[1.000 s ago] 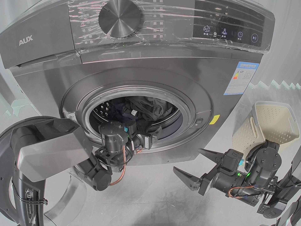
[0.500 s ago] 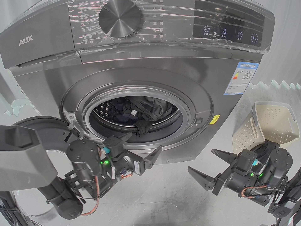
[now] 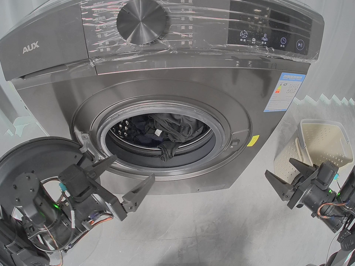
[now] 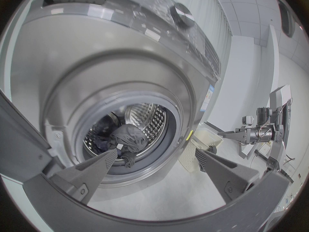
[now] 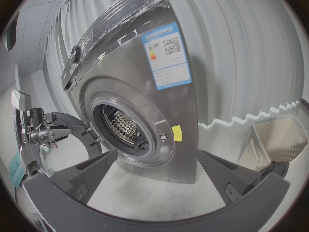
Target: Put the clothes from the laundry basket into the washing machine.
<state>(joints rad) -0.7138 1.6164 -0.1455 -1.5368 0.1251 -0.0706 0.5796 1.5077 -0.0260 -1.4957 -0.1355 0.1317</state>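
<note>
The grey washing machine (image 3: 185, 82) stands with its round door (image 3: 37, 156) swung open to the left. Dark clothes (image 3: 166, 130) lie heaped in the drum, and one piece droops over the front rim. In the left wrist view the same clothes (image 4: 128, 139) sit just past the port. My left gripper (image 3: 131, 169) is open and holds nothing, low and left of the port, in front of the door. My right gripper (image 3: 280, 168) is open too, beside the cream laundry basket (image 3: 321, 145), which looks bare inside. My left gripper (image 4: 154, 153) faces the drum.
The basket (image 5: 280, 139) stands on the grey floor to the right of the machine, against a white curtain. The open door (image 5: 64, 145) takes up the floor space on the left. Bare floor (image 3: 207, 222) lies between the two arms.
My left gripper has pulled out of the drum opening and up to the left, leaving the dark clothes inside. My right gripper has drawn back to the right, toward the basket.
</note>
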